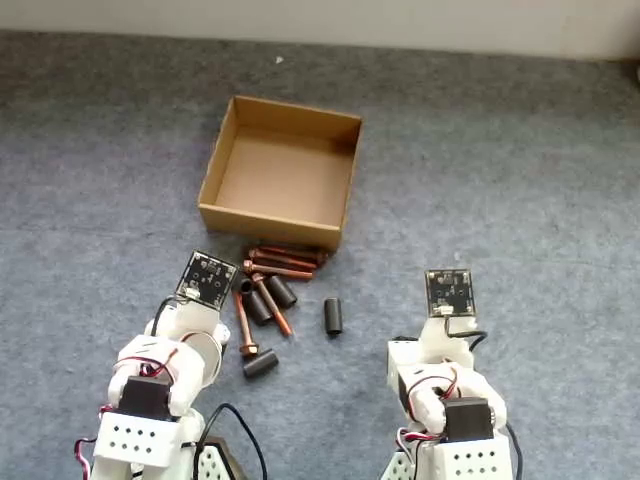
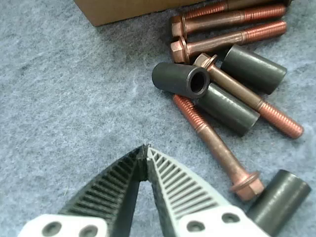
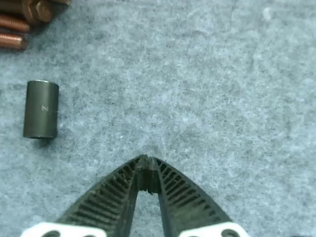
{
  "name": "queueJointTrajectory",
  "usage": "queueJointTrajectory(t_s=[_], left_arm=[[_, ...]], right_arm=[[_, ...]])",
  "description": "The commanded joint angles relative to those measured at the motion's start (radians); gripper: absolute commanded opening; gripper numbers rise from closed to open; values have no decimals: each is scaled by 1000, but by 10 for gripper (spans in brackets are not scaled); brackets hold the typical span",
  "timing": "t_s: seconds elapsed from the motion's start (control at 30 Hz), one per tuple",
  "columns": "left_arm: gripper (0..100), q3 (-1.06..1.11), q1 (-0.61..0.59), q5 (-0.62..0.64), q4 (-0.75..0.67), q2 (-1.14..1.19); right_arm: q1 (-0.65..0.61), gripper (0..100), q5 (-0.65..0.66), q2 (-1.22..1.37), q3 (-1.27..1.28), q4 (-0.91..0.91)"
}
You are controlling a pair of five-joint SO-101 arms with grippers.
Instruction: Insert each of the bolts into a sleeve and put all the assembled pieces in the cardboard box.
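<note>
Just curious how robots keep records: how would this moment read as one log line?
bolts, sleeves loose on carpet by cardboard box, none joined | left gripper shut, empty | right gripper shut, empty

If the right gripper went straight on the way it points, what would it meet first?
The way looks free: the shut right gripper points over bare carpet, and the lone sleeve lies off to one side. If it tilts downward, which I cannot judge, the carpet comes first.
</note>
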Motion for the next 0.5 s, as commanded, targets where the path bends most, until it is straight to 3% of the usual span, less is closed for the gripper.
queueJointTrajectory(t_s=[0.0,0.3,0.47], left_arm=[[30,28,-4,-12,6,-7],[31,27,-10,-15,0,-8],[31,-28,-124,-14,-2,-8]], right_arm=[[5,4,-3,-15,136,7],[4,4,0,-15,136,7],[8,4,-2,-15,136,7]])
